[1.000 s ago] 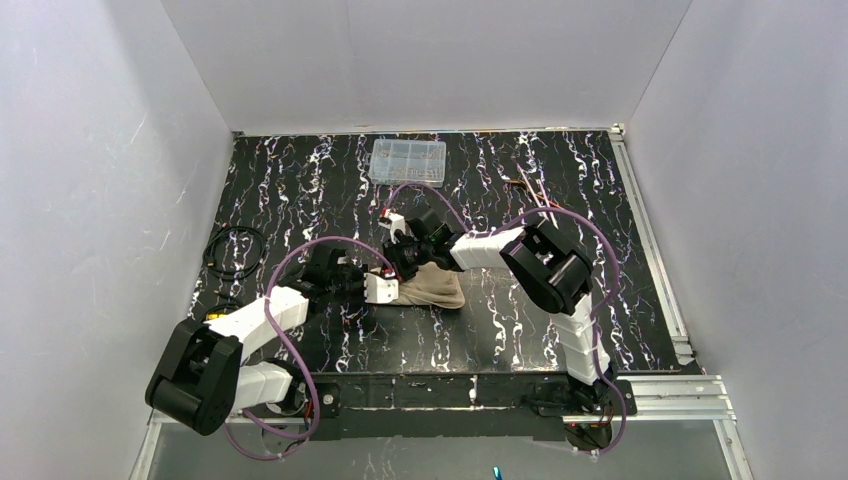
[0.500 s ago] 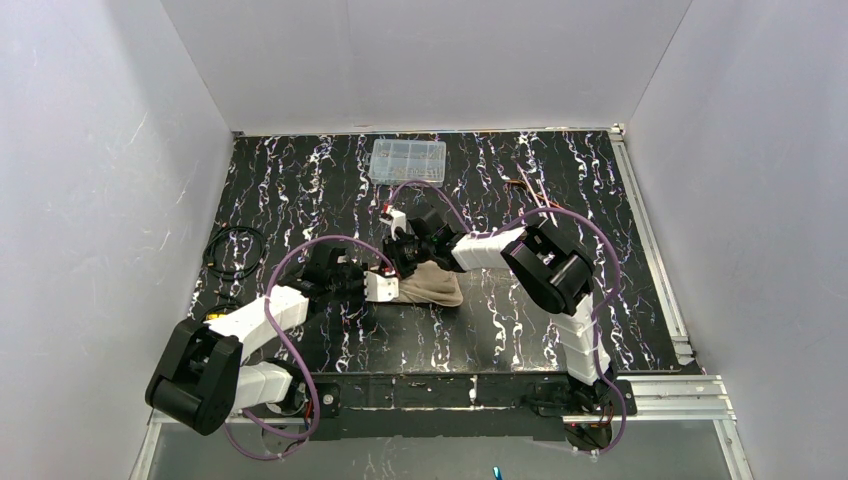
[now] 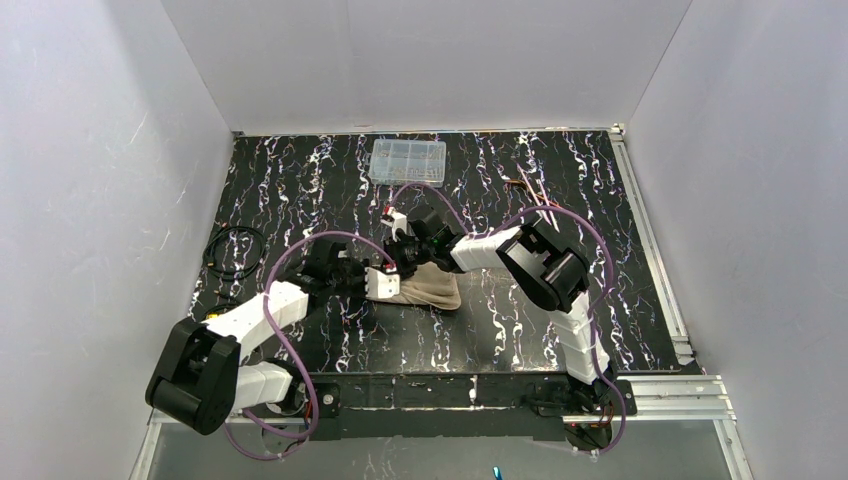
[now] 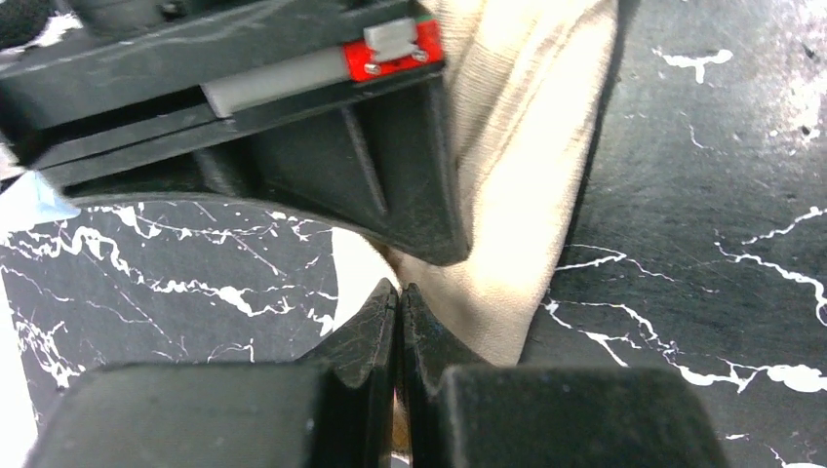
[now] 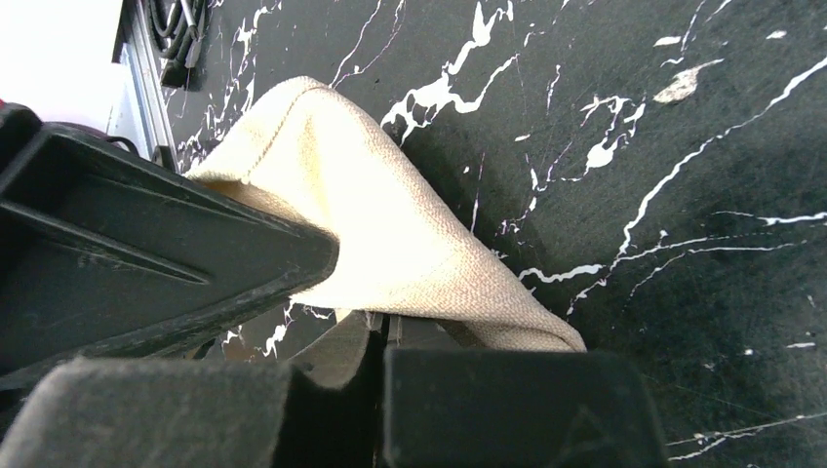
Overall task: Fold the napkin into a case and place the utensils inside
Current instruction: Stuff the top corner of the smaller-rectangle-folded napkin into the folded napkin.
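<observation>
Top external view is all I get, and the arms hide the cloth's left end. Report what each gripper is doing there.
Observer: Left wrist view: the left gripper is shut at the napkin's edge, with a tan sliver showing low between its fingers.
Operator: Now the right one.
Observer: Right wrist view: the right gripper is shut on the napkin, with cloth coming out between its closed jaws.
Operator: Describe the cloth's shape there.
Observer: It arches up from that gripper in a rounded fold, with its hemmed edge at the upper left of the frame.
</observation>
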